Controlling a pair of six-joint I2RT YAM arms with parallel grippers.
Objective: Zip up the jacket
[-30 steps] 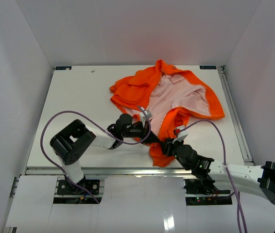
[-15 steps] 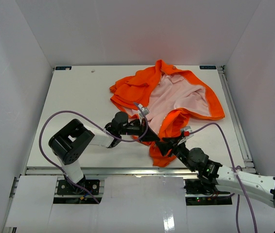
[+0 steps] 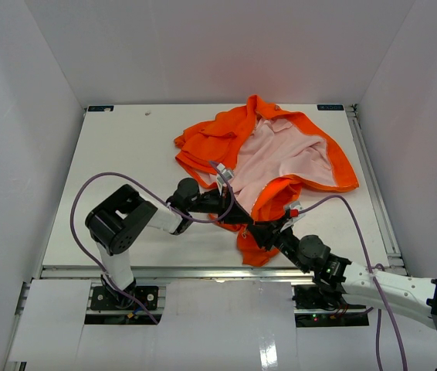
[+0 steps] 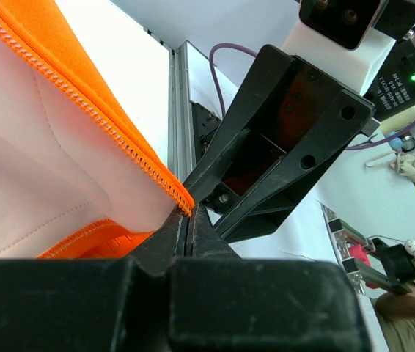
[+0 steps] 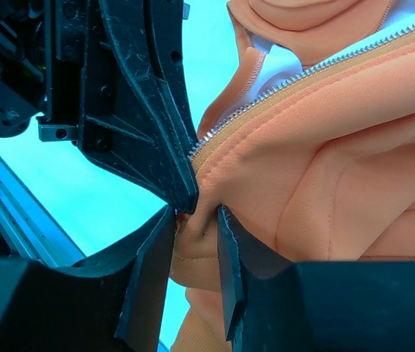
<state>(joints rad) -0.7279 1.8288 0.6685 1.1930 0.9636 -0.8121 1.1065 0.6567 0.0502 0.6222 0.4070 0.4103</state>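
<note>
Soft, matt orange cloth on the jacket (image 3: 211, 139), and its pale pink lining (image 4: 39, 191) is smooth, lightly quilted with stitch lines. The zipper teeth (image 5: 295, 73) glint silvery, metal by the look. The left end effector (image 4: 188, 220) and right end effector (image 5: 195, 216) are black matt plastic, faintly grainy. The worktop (image 3: 126, 170) is smooth, white and matt.

My left gripper (image 3: 242, 219) sits at the jacket's (image 3: 280, 154) near hem; my right gripper (image 3: 262, 232) is right beside it, closing on the same edge.

No legible text anywhere; only tiny, unreadable white print on the black housing (image 4: 404, 67) beside a green light.
</note>
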